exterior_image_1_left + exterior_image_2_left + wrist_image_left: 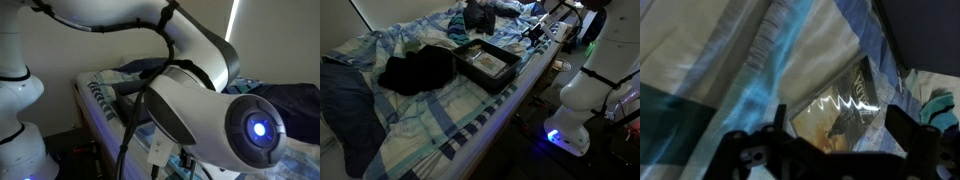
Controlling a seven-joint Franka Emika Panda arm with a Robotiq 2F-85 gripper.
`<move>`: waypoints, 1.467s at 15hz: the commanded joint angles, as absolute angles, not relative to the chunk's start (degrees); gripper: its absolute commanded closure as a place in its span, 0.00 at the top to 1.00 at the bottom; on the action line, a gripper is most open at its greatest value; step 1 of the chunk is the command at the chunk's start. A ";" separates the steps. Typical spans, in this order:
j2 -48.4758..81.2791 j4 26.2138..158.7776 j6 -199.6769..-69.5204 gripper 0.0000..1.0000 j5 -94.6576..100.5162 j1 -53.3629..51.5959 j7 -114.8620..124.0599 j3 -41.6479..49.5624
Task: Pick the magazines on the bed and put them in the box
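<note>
Orange-tan plastic disc case (840,108) lies flat on checked sheet of bed (450,130). In wrist view it sits skewed, framed in gap between the two jaws and apart from both fingers (755,155). Gripper (835,145) jaws spread wide, nothing between pads. Box (485,62) rests on bed near right edge; pale flat content inside, identity unclear. Dark cloth bundle (415,70) just left of box.
</note>
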State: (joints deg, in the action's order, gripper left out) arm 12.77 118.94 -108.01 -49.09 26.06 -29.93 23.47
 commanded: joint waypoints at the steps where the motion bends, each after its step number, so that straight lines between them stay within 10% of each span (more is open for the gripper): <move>1: 14.02 117.22 -108.76 1.00 -49.35 26.79 -28.75 22.57; 22: 16.52 118.47 -109.53 1.00 -50.67 27.37 -30.03 21.38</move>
